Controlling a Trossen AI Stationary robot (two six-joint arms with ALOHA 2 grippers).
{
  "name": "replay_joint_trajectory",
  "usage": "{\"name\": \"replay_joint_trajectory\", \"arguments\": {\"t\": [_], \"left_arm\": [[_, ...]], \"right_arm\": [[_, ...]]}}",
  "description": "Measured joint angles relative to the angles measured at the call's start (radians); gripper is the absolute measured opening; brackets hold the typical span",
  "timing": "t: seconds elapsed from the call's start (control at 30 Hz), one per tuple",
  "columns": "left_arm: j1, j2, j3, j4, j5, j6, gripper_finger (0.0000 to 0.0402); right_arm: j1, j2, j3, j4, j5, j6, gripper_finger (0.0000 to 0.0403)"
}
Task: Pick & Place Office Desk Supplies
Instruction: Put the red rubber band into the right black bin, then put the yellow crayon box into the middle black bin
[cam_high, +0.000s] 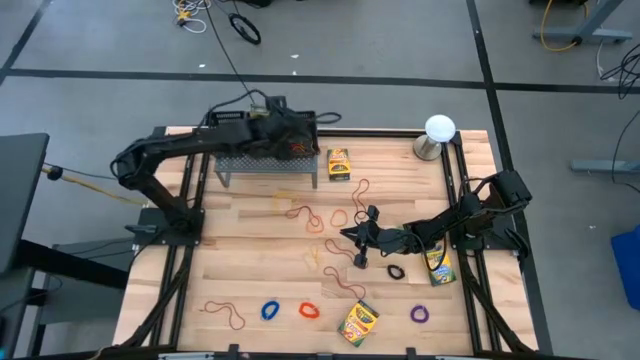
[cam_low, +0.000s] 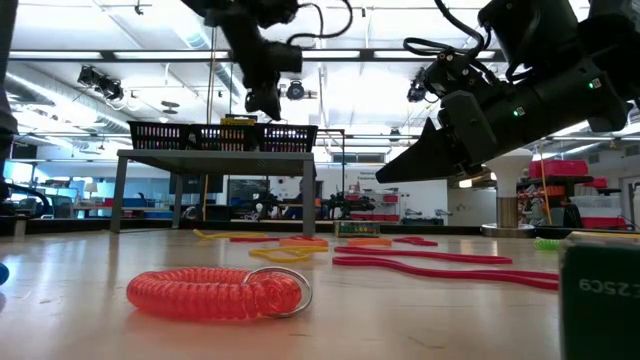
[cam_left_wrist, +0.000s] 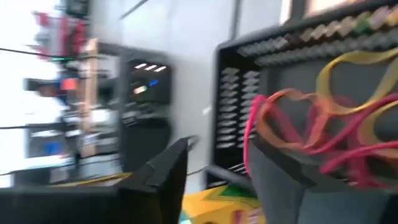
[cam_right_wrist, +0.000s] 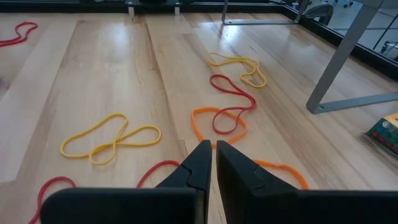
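Your left hand (cam_high: 298, 147) hangs over the black mesh basket (cam_high: 240, 165), fingers spread, with rubber bands (cam_left_wrist: 323, 124) lying in the basket just below it, so this reads as the drop-off step. Your right hand (cam_right_wrist: 210, 163), pressed together and empty, hovers above the bench (cam_high: 250, 260) with an orange band (cam_right_wrist: 217, 121) just ahead; the next pick calls for spreading it and lowering onto that loop.

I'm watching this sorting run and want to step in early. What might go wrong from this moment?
1. The left hand is over the black mesh tray with tangled rubber bands draped on one finger; they may cling instead of dropping in.
2. The right hand hovers shut over overlapping red and orange loops; a grab may lift several or none.
3. A crayon box lies under the right arm, which might nudge it.
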Motion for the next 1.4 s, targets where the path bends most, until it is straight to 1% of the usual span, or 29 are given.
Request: {"name": "replay_joint_trajectory", "arguments": {"t": [0.1,0.17,0.3,0.37,0.43,0.5,0.53,0.63,0.73,0.87,0.9,0.93,1.0,1.1,1.2,1.27,1.33,1.4], "left_arm": [[-0.022,0.019,0.0,0.064,-0.12,0.117,0.0206],[-0.034,0.023,0.0,0.113,-0.166,0.184,0.0221],[-0.057,0.023,0.0,0.177,-0.173,0.254,0.0235],[-0.066,0.021,0.0,0.175,-0.161,0.252,0.0236],[-0.072,0.019,0.0,0.166,-0.12,0.21,0.0233],[-0.063,0.013,0.015,0.083,-0.04,0.125,0.023],[-0.053,0.013,0.033,0.032,0.016,0.068,0.0228],[0.001,0.012,0.092,-0.119,0.211,-0.129,0.0222],[0.072,0.012,0.148,-0.215,0.422,-0.307,0.0218],[0.182,0.01,0.196,-0.249,0.792,-0.546,0.0212],[0.208,0.01,0.198,-0.244,0.861,-0.601,0.0212],[0.232,0.01,0.199,-0.24,0.906,-0.651,0.0211],[0.276,0.01,0.199,-0.238,0.949,-0.724,0.0211],[0.331,0.01,0.199,-0.236,0.979,-0.797,0.0211],[0.367,0.01,0.199,-0.195,1.034,-0.858,0.0211],[0.376,0.01,0.199,-0.157,1.05,-0.892,0.0211],[0.374,0.01,0.199,-0.12,1.041,-0.905,0.0211],[0.363,0.005,0.199,-0.112,1.032,-0.845,0.0208]], "right_arm": [[0.0,0.0,0.0,0.0,0.0,0.0,0.0034],[0.0,0.0,0.0,0.0,0.0,0.0,0.0034],[0.0,0.0,0.0,0.0,0.0,0.0,0.0034],[0.0,0.0,0.0,0.0,0.0,0.0,0.0034],[0.0,0.0,0.0,0.0,0.0,0.0,0.0034],[0.0,0.0,0.0,0.0,0.0,0.0,0.0034],[0.0,0.0,0.0,0.0,0.0,0.0,0.0034],[0.0,0.0,0.0,0.0,0.0,0.0,0.0034],[0.0,0.0,0.0,0.0,0.0,0.0,0.0034],[0.0,0.0,0.0,0.0,0.0,0.0,0.0034],[0.0,0.0,0.0,0.001,0.0,0.0,0.0034],[0.0,0.0,0.0,0.0,0.0,0.0,0.0034],[0.0,0.0,0.0,0.0,0.0,0.0,0.0034],[0.0,0.0,0.0,0.0,0.0,0.0,0.0034],[0.0,0.0,0.0,0.0,0.0,0.0,0.0034],[0.0,0.0,0.0,0.0,0.0,0.0,0.0034],[0.0,0.0,0.0,0.001,0.0,0.0,0.0034],[0.0,0.0,0.0,0.001,0.0,0.0,0.0034]]}}
